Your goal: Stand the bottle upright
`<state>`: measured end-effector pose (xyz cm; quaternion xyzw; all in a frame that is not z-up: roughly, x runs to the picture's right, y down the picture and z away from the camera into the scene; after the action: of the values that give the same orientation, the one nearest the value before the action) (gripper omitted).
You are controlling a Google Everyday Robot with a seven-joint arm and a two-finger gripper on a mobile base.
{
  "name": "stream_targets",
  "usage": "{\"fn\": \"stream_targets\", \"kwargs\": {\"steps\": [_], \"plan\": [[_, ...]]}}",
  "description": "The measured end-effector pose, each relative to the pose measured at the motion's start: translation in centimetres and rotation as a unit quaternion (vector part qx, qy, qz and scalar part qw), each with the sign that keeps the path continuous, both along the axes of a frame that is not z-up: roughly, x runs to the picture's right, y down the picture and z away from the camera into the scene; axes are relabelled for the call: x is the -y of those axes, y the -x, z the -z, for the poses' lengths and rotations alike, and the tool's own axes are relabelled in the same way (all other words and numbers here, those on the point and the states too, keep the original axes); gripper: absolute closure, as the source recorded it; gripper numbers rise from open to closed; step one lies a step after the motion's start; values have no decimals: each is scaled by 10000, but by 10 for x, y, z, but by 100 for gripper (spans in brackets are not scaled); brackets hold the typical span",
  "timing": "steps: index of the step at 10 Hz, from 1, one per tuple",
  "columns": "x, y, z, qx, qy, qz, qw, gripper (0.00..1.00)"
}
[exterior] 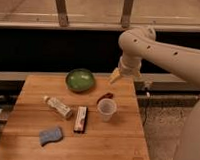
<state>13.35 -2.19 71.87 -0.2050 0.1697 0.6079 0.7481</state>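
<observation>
Whitish slim plastic bottle (57, 106) w/ white cap and printed label is lying on its side on the pale wooden table (115, 145), left of centre, betw. glossy green round bowl (80, 79) and soft blue sponge (50, 135). Probably light, smooth, a bit slippery, semi-rigid; best gripped across mid-body. Two-finger gripper (115, 74) is hovering over the table's rear edge, right of bowl, fingers spread wide, holding nothing.
</observation>
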Motion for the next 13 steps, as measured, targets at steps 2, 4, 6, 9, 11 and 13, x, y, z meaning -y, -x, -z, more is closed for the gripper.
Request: {"fn": "stream_targets", "kwargs": {"steps": [2, 4, 6, 9, 11, 13], "plan": [[0, 0, 0, 6, -1, 3, 10000, 20], [8, -3, 1, 146, -72, 158, 9997, 20], [15, 15, 1, 379, -118, 391, 9984, 20], [27, 87, 4, 979, -270, 833, 9913, 20], [27, 147, 8, 1446, -312, 1189, 9818, 20], [22, 203, 17, 1921, -347, 1539, 9686, 20]]}}
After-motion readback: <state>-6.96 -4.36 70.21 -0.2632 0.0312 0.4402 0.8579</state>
